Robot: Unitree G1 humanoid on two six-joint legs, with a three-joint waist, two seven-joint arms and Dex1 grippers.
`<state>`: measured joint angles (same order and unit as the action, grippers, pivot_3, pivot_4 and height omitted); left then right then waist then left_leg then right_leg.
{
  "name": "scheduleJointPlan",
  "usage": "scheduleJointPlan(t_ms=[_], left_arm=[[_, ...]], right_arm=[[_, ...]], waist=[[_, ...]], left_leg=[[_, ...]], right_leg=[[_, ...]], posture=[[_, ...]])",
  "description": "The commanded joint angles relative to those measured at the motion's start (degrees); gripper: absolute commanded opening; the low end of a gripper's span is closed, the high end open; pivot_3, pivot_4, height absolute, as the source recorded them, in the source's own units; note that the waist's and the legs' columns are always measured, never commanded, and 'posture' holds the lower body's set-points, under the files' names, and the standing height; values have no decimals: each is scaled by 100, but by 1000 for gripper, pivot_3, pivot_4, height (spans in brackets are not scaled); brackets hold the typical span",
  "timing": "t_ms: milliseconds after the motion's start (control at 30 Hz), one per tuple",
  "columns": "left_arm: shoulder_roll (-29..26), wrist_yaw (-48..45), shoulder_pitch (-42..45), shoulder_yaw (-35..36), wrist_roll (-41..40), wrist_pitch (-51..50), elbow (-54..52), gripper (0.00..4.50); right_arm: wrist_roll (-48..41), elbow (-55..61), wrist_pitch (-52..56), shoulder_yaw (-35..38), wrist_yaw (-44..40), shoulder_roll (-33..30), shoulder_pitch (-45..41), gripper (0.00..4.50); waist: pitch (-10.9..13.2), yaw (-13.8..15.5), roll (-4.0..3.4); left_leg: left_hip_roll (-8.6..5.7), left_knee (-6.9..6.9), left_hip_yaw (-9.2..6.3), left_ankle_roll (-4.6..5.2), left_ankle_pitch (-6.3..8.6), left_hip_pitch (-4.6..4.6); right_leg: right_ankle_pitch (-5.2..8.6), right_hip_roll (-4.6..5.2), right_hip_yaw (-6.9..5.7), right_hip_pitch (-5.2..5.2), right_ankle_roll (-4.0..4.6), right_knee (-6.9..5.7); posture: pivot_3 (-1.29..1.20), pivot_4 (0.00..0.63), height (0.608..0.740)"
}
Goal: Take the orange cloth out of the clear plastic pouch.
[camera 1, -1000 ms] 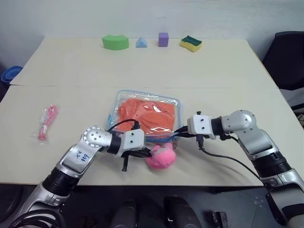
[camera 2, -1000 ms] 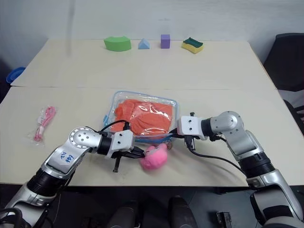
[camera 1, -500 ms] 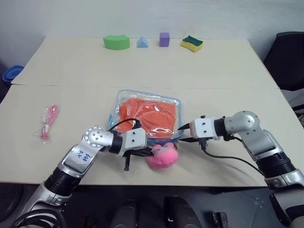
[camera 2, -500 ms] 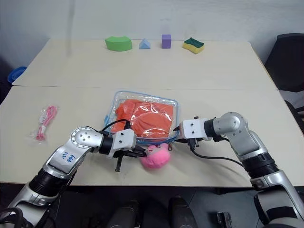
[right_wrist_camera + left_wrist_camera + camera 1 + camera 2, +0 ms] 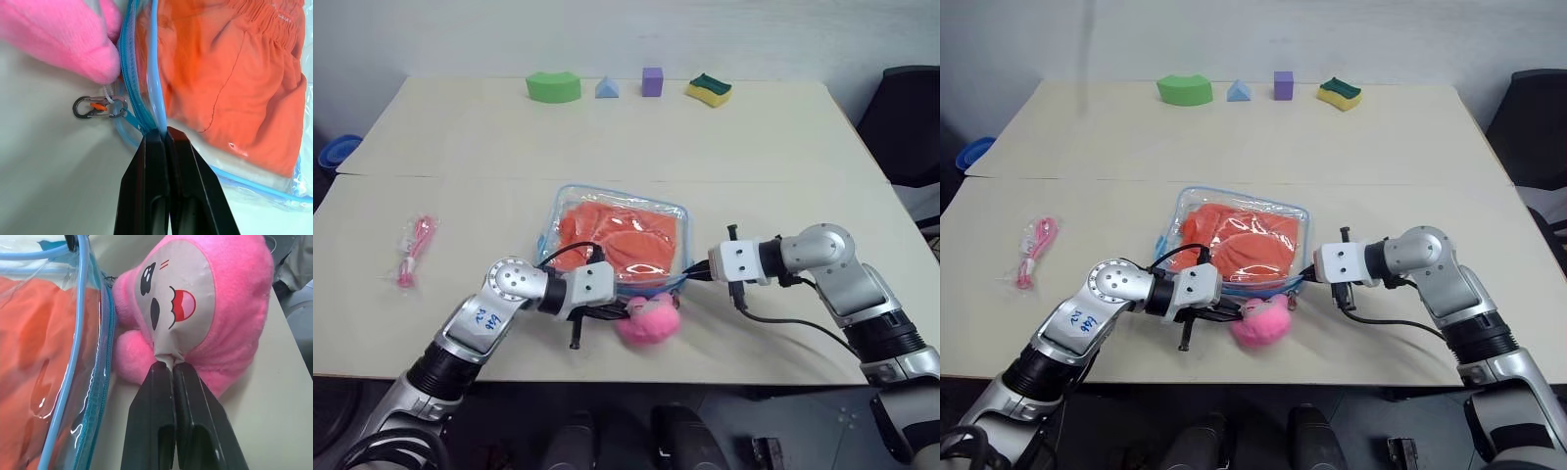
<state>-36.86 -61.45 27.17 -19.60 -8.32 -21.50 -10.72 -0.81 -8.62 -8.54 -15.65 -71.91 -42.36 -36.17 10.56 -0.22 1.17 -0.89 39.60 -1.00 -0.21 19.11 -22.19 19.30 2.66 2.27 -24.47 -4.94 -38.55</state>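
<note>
Orange cloth (image 5: 619,233) lay sealed inside the clear plastic pouch (image 5: 570,206) mid-worktop (image 5: 754,157). Left fingers (image 5: 157,382) were pinched on the pink plush charm (image 5: 647,321); right fingers (image 5: 154,147) were clamped on the pouch's blue zipper edge. Judged best: anchor that edge and draw the zipper steadily along its track without lifting the pouch.

the two eye views look forward and down from the robot's head over the table (image 5: 754,147), taking in both arms and the far wall; they share almost the same scene, slightly offset sideways. the left wrist view sits very near the pink plush charm (image 5: 205,308), looking along its fingers (image 5: 171,431). the right wrist view is just as near the clear plastic pouch (image 5: 146,98) edge. both wrist views share pouch and charm.
</note>
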Motion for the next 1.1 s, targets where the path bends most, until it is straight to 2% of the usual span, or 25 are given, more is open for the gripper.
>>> scheduleJointPlan(t_ms=[33,267,433,633,733,900,1000,1100], left_arm=[[-266,120,-306,232,149,77,2,0],[-869,267,-1223,1050,-95,-57,-392,0],[-1074,547,-1747,1644,-294,-279,-665,0],[-1654,550,-2486,3168,-646,-420,-253,0],[-1795,497,-2459,3825,-1023,-609,239,0],[-1915,599,-1984,4287,-1261,-853,1160,0],[-1846,635,-1821,4160,-1237,-797,1360,0],[-1686,644,-1847,3889,-1245,-854,1120,0]], right_arm=[[-143,-17,-110,223,-53,-88,-122,15],[-144,-557,-424,304,-46,-68,-392,15],[-165,-763,-676,313,-50,-53,-405,15],[-76,-1033,-1349,348,-24,-224,-318,15],[-128,-1074,-1540,353,-52,-268,-288,15],[-182,-1086,-1619,351,-51,-254,-286,15],[-272,-969,-1446,355,-48,-203,-245,15],[-340,-816,-1218,350,-17,-162,-197,649]], waist=[[0,-2,0],[0,-146,0],[0,-156,0],[1,-178,-1],[2,-158,-3],[2,-131,-3],[2,-139,-4],[2,-143,-4]], left_leg=[[0,0,0,0,0,0],[5,-10,-2,-1,0,3],[6,-24,-1,-4,-1,8],[7,-32,0,-4,-1,11],[8,-37,-1,-5,-2,11],[6,-37,-2,-5,-2,7],[5,-37,-3,-5,-2,5],[5,-41,-2,-5,-1,4]], right_leg=[[0,0,0,0,0,0],[0,-2,-1,-2,1,1],[1,-2,-1,-4,2,2],[2,-2,-1,-5,3,4],[3,-1,-4,-7,6,6],[3,4,-9,-4,5,14],[3,6,-16,-5,5,14],[3,8,-16,-5,5,4]], posture=[[0,150,740],[0,150,740],[0,150,740],[0,150,740],[0,150,740],[0,150,740],[0,150,740],[0,150,740]])
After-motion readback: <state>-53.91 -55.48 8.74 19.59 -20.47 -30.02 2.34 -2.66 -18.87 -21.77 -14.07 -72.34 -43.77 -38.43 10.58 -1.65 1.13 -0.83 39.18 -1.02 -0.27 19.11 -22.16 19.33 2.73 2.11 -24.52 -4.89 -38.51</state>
